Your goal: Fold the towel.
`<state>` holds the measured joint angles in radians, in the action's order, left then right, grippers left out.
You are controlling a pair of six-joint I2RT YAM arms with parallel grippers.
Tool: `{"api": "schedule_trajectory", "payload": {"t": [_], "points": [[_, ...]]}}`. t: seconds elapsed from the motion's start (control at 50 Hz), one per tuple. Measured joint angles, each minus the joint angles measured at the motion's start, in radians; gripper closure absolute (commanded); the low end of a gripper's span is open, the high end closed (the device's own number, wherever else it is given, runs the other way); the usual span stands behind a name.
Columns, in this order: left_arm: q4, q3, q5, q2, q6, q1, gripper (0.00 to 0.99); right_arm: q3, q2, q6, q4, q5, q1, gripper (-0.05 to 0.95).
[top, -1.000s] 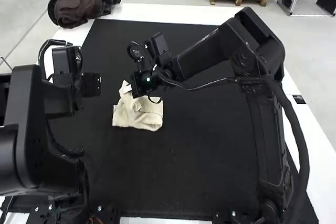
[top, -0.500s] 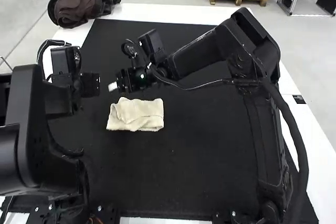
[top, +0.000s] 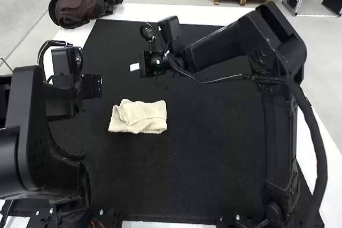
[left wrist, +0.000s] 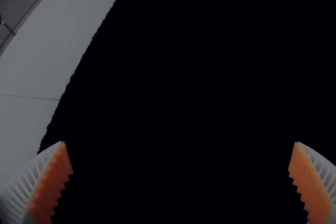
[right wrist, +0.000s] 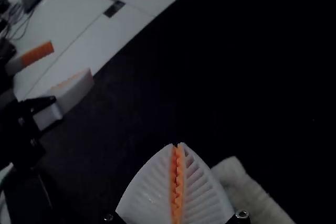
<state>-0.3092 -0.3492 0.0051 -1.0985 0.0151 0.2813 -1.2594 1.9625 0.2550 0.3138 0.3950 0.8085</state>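
In the high view, my right gripper (top: 134,67) is over the mat beyond the cream towel (top: 140,117), apart from it. The towel lies folded into a small, roughly rectangular bundle, with a loose flap on top at its left part. My left gripper (top: 93,86) is left of the towel and does not touch it. The left wrist view has the left gripper (left wrist: 179,143) wide open over dark mat, nothing between its pads. Seen from the right wrist, the right gripper (right wrist: 177,145) is shut with its pads together, and part of the towel (right wrist: 249,195) lies beside it.
A black mat (top: 214,148) covers most of the white table (top: 187,12). A dark bag (top: 80,4) sits at the back left corner. In the right wrist view the left arm's open gripper (right wrist: 65,72) shows farther off.
My right gripper has let go of the towel's raised corner, then moved back over the mat and to the right. The corner dropped flat onto the bundle. The left arm stayed still.
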Motion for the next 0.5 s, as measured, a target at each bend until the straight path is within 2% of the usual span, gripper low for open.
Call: {"api": "schedule_trajectory", "payload": {"t": [0.22, 0.5], "points": [[-0.006, 0.000, 0.005, 0.000, 0.007, 0.000, 0.026, 0.128, 0.000, 0.000, 0.052, 0.014, 0.004, 0.92], [-0.011, 0.000, 0.018, 0.000, 0.007, 0.000, 0.026, 0.183, 0.001, 0.000, 0.129, 0.025, 0.023, 0.92]]}}
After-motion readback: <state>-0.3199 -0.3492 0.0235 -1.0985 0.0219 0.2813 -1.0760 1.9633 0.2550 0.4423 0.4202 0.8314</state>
